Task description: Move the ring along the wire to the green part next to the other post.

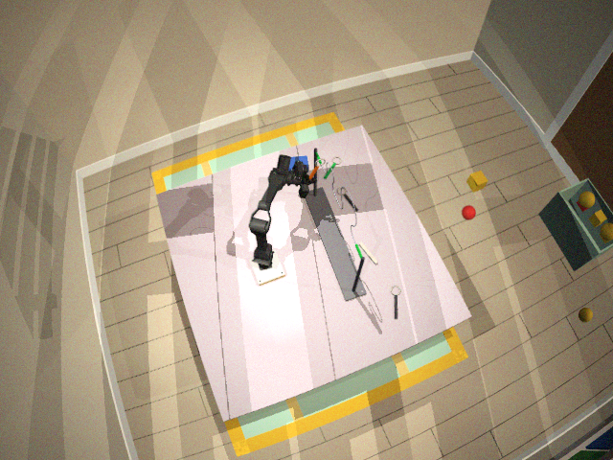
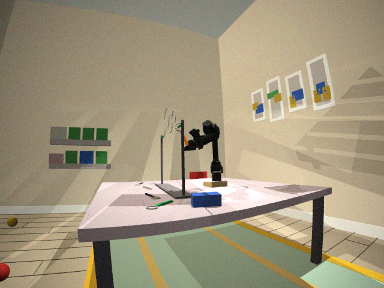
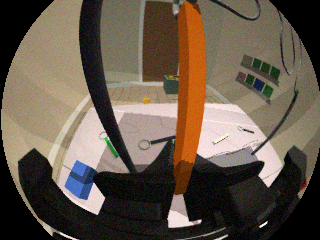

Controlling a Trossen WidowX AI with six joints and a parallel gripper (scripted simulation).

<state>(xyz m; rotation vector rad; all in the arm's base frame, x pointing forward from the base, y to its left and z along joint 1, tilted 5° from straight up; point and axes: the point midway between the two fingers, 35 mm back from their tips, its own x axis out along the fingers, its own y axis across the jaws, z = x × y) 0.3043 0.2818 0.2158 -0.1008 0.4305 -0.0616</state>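
Pincer (image 1: 307, 181) (image 2: 186, 146) (image 3: 172, 143) clamped on the orange handle (image 1: 313, 172) (image 2: 184, 137) (image 3: 191, 90), beside the nearer post (image 1: 315, 171) (image 2: 183, 161) (image 3: 95, 65); this low grip presumably steers the ring (image 1: 324, 161) (image 2: 176, 126) while keeping fingers off the grey wire (image 1: 355, 218) (image 2: 164, 122)

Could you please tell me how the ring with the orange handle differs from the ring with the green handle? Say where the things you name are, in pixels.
The orange handle (image 1: 313, 172) (image 2: 184, 138) (image 3: 191, 85) is gripped and raised; the green handle (image 1: 329, 170) (image 2: 164, 203) (image 3: 111, 147) lies flat on the table. The orange one's ring is up by the wire, the green one's rests on the tabletop. Both handles end in a pale ring.
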